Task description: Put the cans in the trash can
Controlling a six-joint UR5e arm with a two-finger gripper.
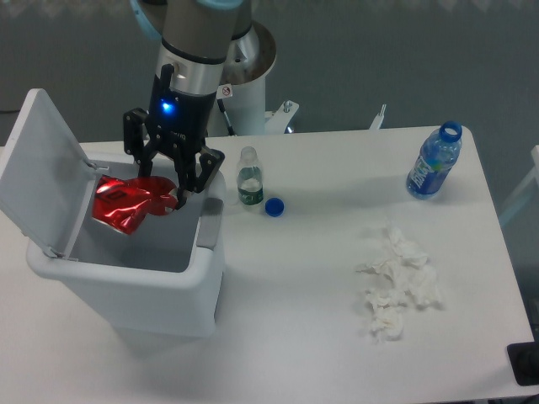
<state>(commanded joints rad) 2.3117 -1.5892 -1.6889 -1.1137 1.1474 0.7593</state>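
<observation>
While the trash can (126, 286) stands at the left end of the table (320, 337) with its flat lid (42, 168) swung up and back on the left side, the opening faces upward and the grey inner walls show. Gripper (168, 181) hangs over that opening, pointing down, a blue light lit on its black body. Fingers (200, 168) spread around the right end of the red can (126, 204) and closed onto it; can is held, not resting on anything visible. Can is crumpled, shiny, tilted, its left end reaching toward the raised lid. It sits at about rim height, inside the outline of the bin mouth, above the hollow. Whether its underside touches the bin's inner wall cannot be told from this angle.

Right of the bin, on the tabletop: a small clear bottle (249, 178) upright with a dark label, uncapped. Just beside it to the right, a blue cap (274, 206) lying flat on the table, apart from the bottle. Far right, near the back edge, a blue-labelled bottle (433, 162) upright, blue cap on. Toward the front right, a loose heap of white tissue (397, 284), crumpled, several pieces bunched together, well apart from both bottles.

Arm's grey wrist section rises from the gripper to the top edge of the view. White mounting post (244, 93) stands behind the table.
</observation>
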